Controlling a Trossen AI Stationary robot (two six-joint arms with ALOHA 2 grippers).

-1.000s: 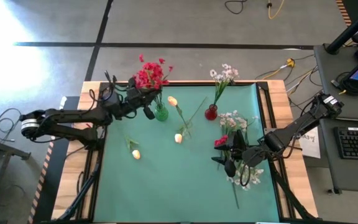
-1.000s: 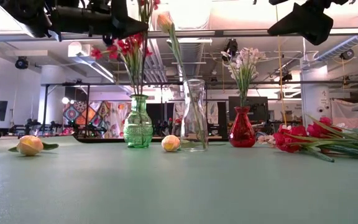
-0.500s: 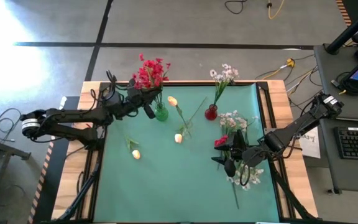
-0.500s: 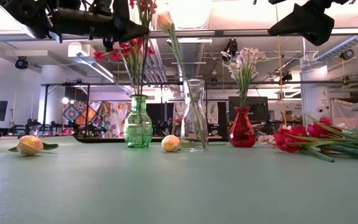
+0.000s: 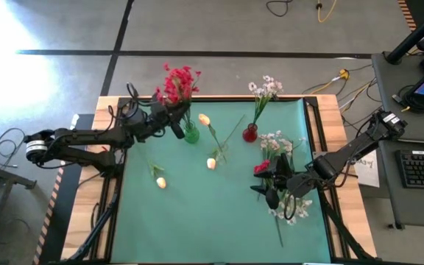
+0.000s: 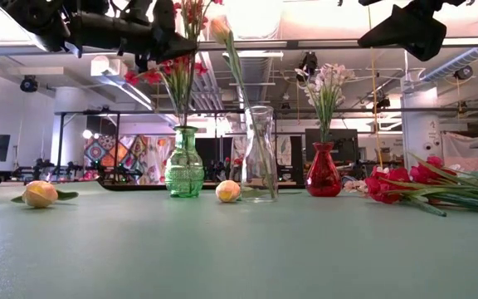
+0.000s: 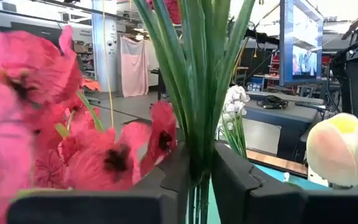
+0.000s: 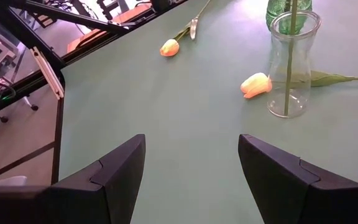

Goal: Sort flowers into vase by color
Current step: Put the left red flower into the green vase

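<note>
A bunch of red flowers stands with its stems in the green vase at the far left. My left gripper is beside the vase, above its mouth, with its fingers closed on the bunch's stems. A cream-yellow rosebud stands in the clear vase. White flowers stand in the red vase. My right gripper hangs open above the table's right side, over loose red and white flowers, and holds nothing. My left gripper pinches the bunch's green stems between its two fingers, below the blossoms and above the vase mouth. The fingers reach in about level from the table's left side and lie across the stems. The stems stand nearly upright, with their lower ends in the green vase.
Two loose rosebuds lie on the green mat: one at the left and one near the clear vase. More white sprays lie at the near right. The mat's near middle is bare.
My left gripper has rolled a little in place. The red blossoms have swung slightly toward the table's far edge, while the stems stay in the green vase.
</note>
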